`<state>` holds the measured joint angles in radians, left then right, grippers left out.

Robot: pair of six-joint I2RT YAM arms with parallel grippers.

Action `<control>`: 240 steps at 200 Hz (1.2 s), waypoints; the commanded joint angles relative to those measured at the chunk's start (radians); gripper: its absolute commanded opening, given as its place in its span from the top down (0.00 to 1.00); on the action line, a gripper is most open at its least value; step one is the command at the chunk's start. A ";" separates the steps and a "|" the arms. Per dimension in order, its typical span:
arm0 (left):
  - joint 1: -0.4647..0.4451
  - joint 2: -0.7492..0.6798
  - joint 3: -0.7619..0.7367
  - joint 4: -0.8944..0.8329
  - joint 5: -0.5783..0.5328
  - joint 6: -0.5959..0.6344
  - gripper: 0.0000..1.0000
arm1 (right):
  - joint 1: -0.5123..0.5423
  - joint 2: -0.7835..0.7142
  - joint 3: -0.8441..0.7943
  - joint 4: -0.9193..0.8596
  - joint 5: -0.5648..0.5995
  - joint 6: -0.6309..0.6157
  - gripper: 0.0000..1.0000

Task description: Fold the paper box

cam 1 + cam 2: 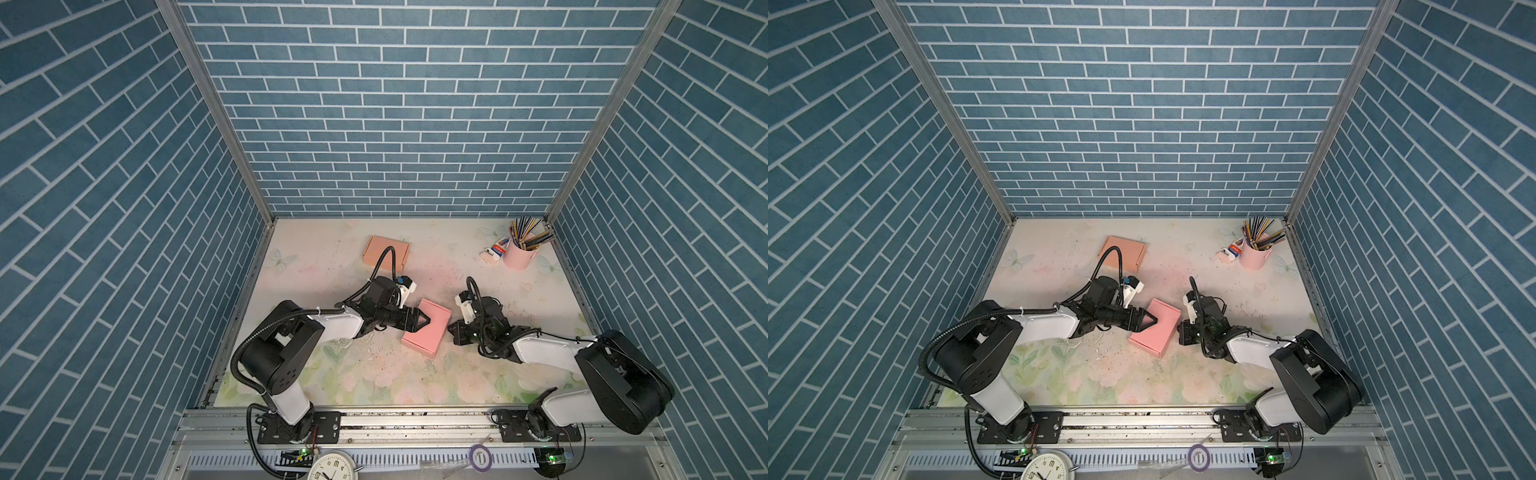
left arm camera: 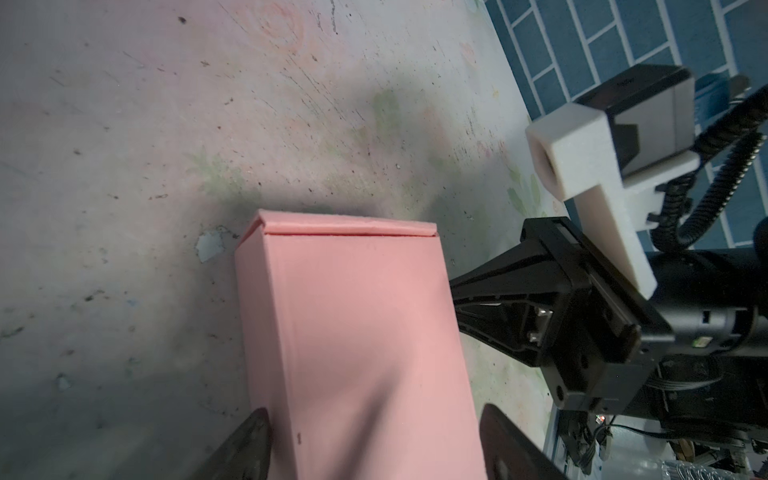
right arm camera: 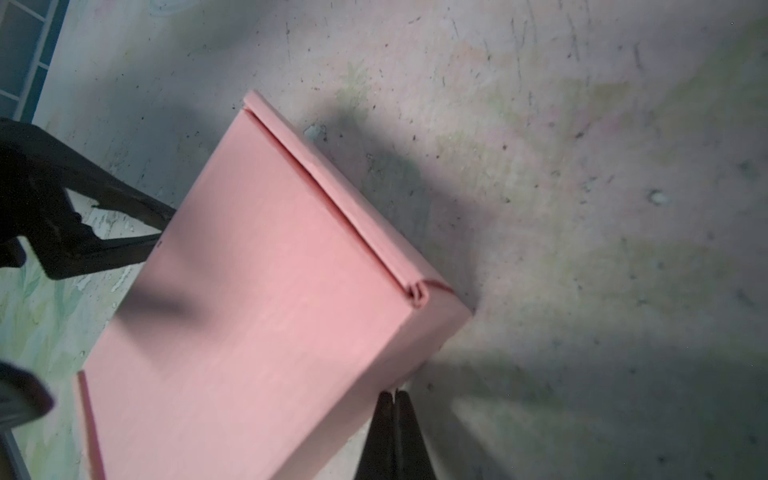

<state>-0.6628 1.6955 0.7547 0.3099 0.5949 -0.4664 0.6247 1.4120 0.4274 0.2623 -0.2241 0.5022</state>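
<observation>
evidently pink paper box (image 1: 426, 332) lies flat mid-table, lid shut, between arms. light thin card: dents easily, slides. hold by stiffer side walls. left gripper (image 2: 376, 419) spread, straddling box end. right gripper (image 3: 395, 395) pressed together beside corner.
</observation>
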 commanded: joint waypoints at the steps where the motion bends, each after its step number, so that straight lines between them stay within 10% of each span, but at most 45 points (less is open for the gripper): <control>1: -0.011 0.022 -0.002 0.050 0.030 -0.015 0.21 | 0.006 0.030 0.021 0.035 0.014 0.029 0.95; 158: 0.006 -0.080 -0.117 0.054 0.003 -0.017 0.17 | 0.015 -0.153 -0.113 -0.037 0.062 0.079 0.92; 240: -0.080 -0.208 -0.242 0.103 -0.078 -0.100 0.17 | 0.199 -0.288 -0.150 -0.158 0.171 0.192 0.92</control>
<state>-0.7227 1.5127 0.5529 0.3717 0.5579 -0.5251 0.7799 1.1461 0.2924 0.1688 -0.1207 0.6201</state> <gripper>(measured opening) 0.829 0.081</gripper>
